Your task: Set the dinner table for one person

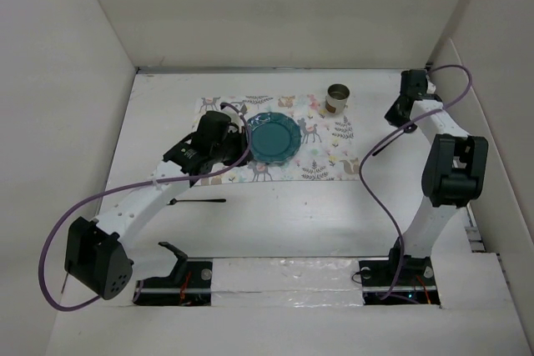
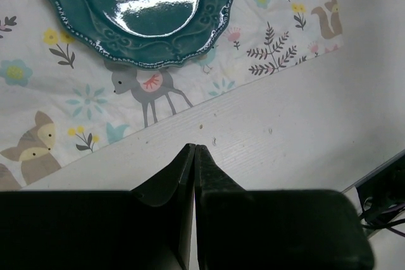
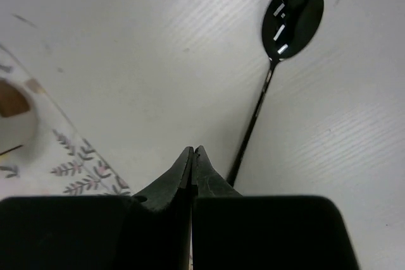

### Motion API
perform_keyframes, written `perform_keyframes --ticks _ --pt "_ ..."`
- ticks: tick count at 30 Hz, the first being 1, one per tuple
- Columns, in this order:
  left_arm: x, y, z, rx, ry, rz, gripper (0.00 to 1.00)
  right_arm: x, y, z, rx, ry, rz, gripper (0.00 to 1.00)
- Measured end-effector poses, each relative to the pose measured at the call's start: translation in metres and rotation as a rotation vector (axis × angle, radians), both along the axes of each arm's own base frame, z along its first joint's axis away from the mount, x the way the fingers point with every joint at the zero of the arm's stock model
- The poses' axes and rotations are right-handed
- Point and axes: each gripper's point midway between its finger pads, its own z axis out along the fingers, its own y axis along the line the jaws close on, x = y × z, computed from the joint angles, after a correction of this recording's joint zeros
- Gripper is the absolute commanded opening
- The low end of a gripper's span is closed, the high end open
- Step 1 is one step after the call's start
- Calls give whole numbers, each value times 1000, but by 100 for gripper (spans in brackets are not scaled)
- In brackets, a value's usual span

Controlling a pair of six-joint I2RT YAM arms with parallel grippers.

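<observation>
The dinner table is the white tabletop. A patterned placemat lies at its back middle with a teal plate on it and a small metal cup at its far right corner. My left gripper hovers by the plate's left side, shut and empty; its wrist view shows the plate ahead of the fingertips. My right gripper is shut and empty at the back right. Its wrist view shows a black spoon lying on the table just right of the closed tips.
A thin black utensil lies on the table in front of the placemat's near left corner. White walls enclose the table on the left, back and right. The placemat corner shows left of the right gripper.
</observation>
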Motion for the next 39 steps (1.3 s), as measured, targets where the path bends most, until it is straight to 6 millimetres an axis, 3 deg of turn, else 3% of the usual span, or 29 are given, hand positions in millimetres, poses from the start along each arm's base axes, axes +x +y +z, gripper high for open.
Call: perform_keyframes --ticks 2,3,4,7,10,15,26,31,36,39 --pt "0 -1 1 -1 -6 -7 2 -8 -6 -18 2 57 -16 0" --pt "0 -1 1 -1 -7 -9 7 -10 -9 -22 3 71 -23 3" --pt "0 -1 1 0 -9 -11 16 -10 -13 -24 3 80 -30 15" --pt "1 -2 2 -2 -14 -13 24 -7 -22 -31 -1 104 -37 31" --pt "1 -2 2 -4 -14 -14 25 -6 -25 -44 -5 135 -34 37" --pt "1 -2 1 -2 -13 -15 25 -14 -25 -64 3 197 -37 38" --pt "3 -3 -7 11 8 -15 25 -20 -40 -67 24 207 -88 35" --pt "4 -3 -7 10 5 -14 25 -24 -43 -78 44 247 -92 35" --pt "5 -3 -5 6 -2 -9 25 -15 -42 -81 56 271 -69 35" --pt "7 -4 -4 1 -10 -6 25 -14 -41 -81 61 295 -54 25"
